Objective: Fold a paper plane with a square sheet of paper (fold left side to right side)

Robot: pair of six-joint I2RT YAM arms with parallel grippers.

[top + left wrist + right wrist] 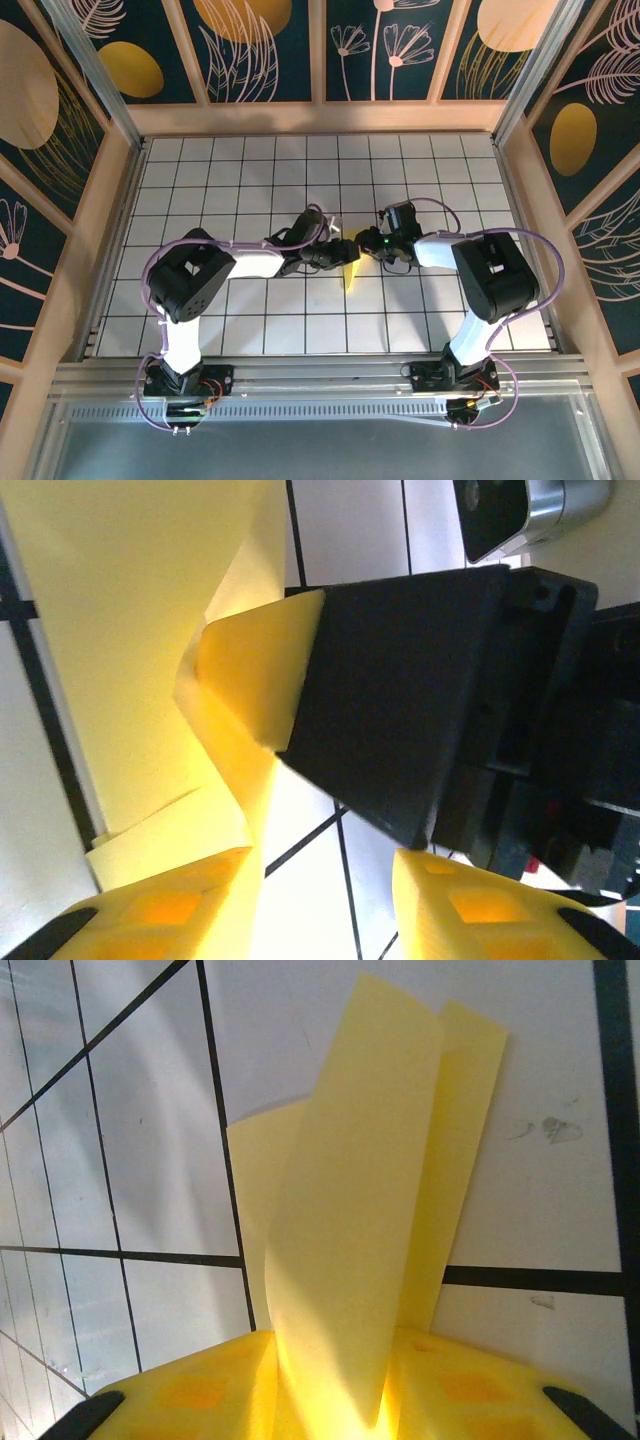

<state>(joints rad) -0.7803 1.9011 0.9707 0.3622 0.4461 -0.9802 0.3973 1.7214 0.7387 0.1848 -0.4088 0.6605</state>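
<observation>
- The yellow paper [352, 272] sits about the middle of the surface [210, 190], well apart from every edge, and both tools are met over it.
- The right tool [335, 1338] is seen part open about the paper. The folded layers rise from between its fingers, and one flap is curled up off the surface rather than laid flat.
- The left tool [320, 860] is seen released, its jaws apart and bare grid visible between them. A paper edge lies just beside one of its fingers, but nothing is judged to be pinched there.
- In the left wrist view a finger [255, 670] of the right tool is seen touching the paper at a bend.
- Risk, as judged: the paper is held fast at no place. If nudged, it could be swung or slid, and its edges would be thrown out of line.
- The lifted flap could spring open, since no hard crease can be seen on it. A fold pressed after that would be set crooked.
- The tools are crowded close together. With a careless closing or sweep of the left one, the right one could be knocked, or the thin sheet crumpled or torn.
</observation>
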